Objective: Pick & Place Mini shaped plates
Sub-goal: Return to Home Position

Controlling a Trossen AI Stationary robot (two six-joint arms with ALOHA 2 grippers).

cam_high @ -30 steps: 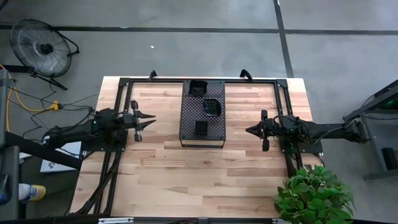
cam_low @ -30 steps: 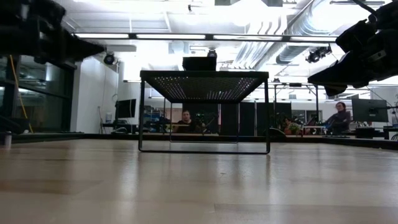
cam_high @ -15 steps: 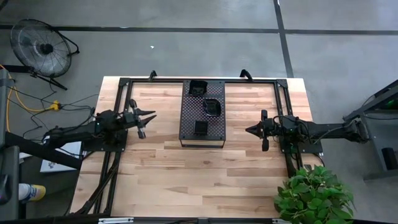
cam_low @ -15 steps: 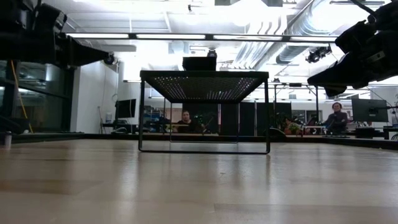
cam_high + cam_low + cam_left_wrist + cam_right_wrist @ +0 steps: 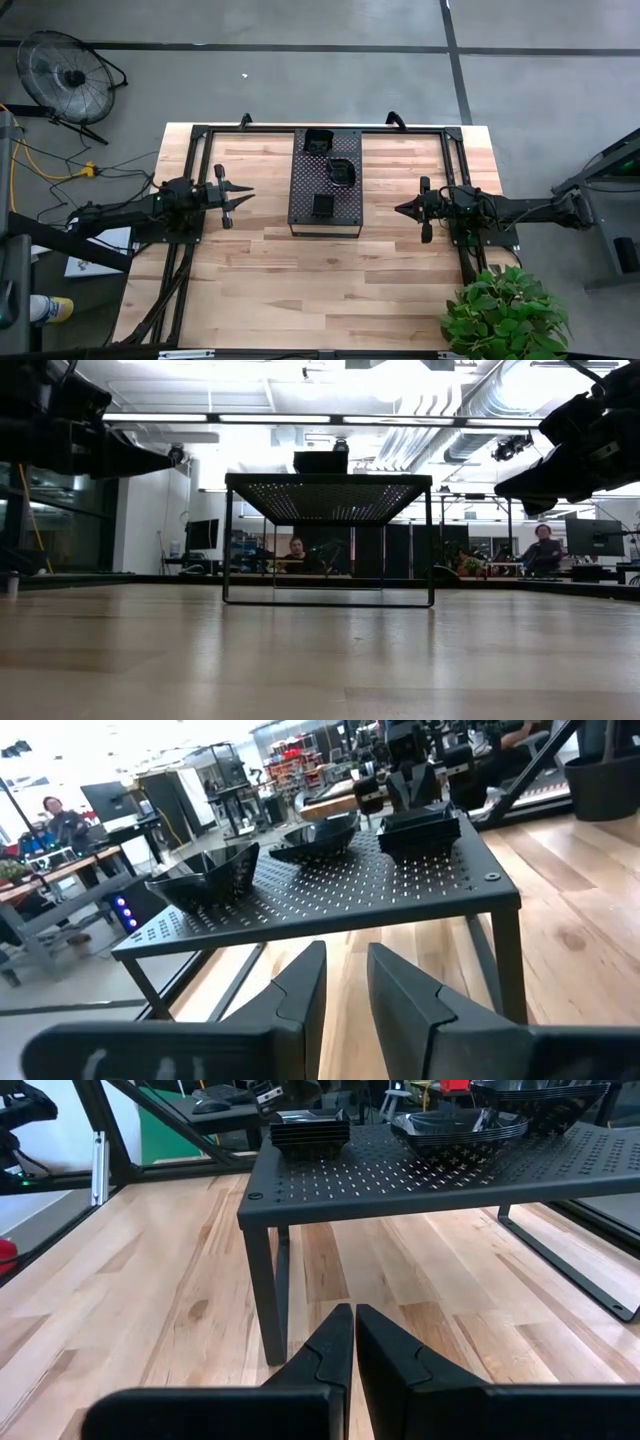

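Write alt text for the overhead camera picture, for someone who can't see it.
Overhead view of a wooden table: three stacks of mini black plates sit on a perforated black shelf near its top-centre edge. The left claw and right claw hang empty either side, pointing at the shelf; a potted plant fills the picture's lower right corner.
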